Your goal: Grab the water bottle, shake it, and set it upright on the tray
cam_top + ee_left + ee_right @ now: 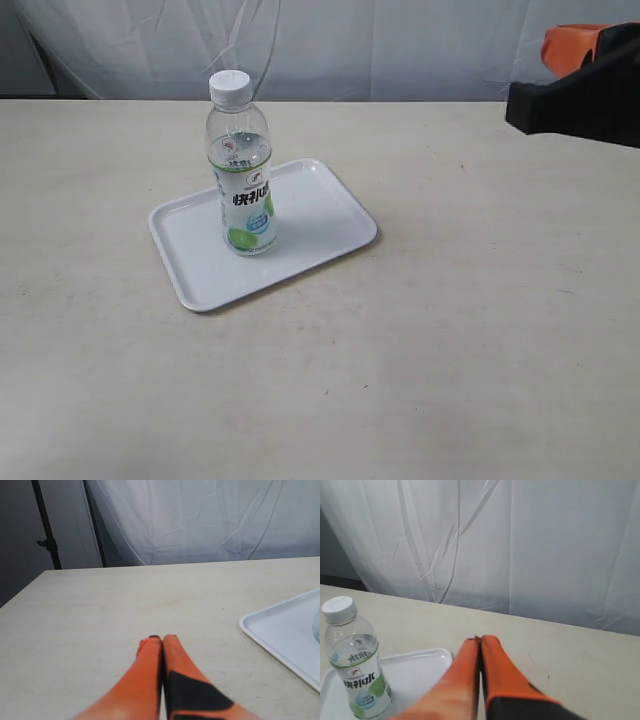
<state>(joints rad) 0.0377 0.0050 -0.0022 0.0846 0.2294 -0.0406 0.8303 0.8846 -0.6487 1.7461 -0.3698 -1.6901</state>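
Note:
The water bottle [242, 170] stands upright on the white tray [320, 215], near the tray's middle, white cap on top. The right wrist view also shows the bottle [356, 662] on the tray [415, 672]. My right gripper [480, 641] is shut with nothing in it, raised above the table well to the right of the tray; in the exterior view only its black and orange arm [580, 95] shows at the right edge. My left gripper [162, 639] is shut and empty, away from the tray, which lies off to its right.
The tray lies on a pale beige table [450, 350]. A white curtain [330, 45] hangs behind the table's far edge. A dark stand [47, 535] rises beyond the table's corner in the left wrist view.

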